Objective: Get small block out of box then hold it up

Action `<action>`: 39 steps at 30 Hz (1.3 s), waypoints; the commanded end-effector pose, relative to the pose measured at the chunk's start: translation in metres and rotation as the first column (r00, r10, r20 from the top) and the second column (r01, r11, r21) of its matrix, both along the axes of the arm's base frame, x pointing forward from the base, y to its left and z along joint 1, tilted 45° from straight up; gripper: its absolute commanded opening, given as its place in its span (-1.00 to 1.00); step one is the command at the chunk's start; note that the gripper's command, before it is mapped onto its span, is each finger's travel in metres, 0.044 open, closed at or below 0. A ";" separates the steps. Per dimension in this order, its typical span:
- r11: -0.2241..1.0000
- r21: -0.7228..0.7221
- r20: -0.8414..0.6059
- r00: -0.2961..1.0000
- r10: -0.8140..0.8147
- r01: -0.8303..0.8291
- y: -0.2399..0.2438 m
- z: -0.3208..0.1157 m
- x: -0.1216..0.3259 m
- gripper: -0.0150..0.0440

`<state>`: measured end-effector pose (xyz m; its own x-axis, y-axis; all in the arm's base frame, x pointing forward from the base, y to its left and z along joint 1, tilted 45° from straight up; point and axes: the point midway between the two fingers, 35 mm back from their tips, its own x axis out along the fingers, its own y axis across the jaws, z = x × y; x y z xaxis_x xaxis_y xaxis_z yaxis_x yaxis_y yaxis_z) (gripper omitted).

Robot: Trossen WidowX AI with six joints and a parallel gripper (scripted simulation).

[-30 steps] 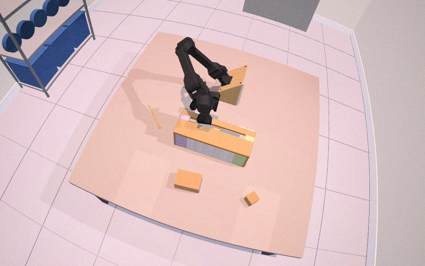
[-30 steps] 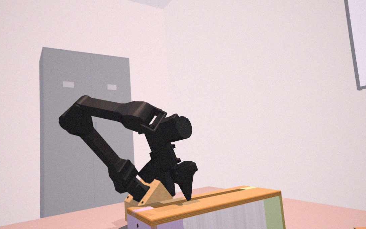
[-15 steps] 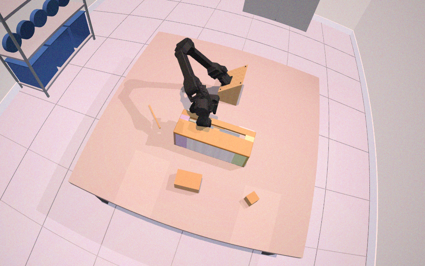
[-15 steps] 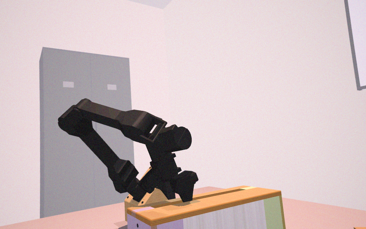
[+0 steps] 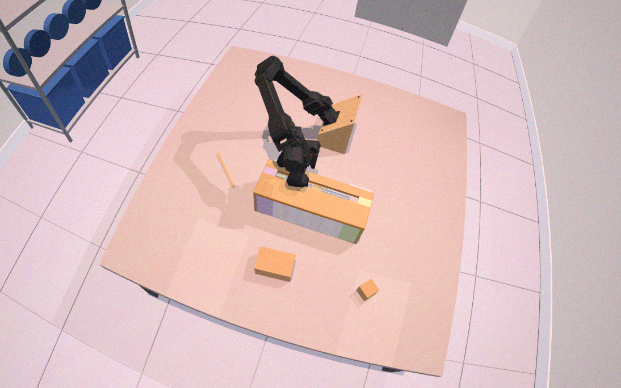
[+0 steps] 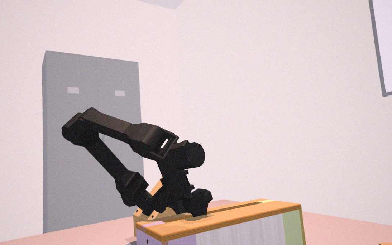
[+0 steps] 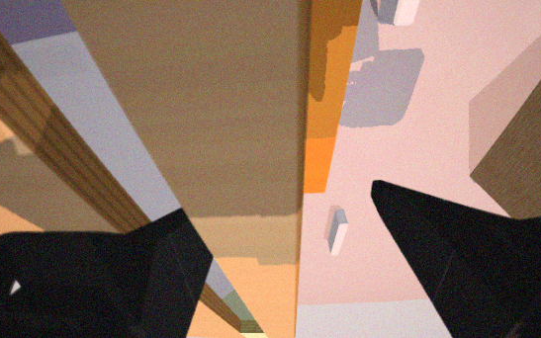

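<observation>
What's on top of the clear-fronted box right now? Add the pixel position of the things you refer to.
A long slot runs along the top of the box (image 5: 310, 201) (image 6: 228, 216), with pink and yellow patches at its ends. The gripper (image 7: 299, 191) hides part of it.

The robot's arm (image 5: 271, 106) (image 6: 107, 128) is matte black, with chunky angular joints, a rounded wrist cap and tapered fingers.
</observation>
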<state>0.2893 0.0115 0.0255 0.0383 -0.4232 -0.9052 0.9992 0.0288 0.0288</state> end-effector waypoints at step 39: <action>1.000 0.003 0.002 1.000 -0.003 0.003 0.046 -0.046 0.002 0.86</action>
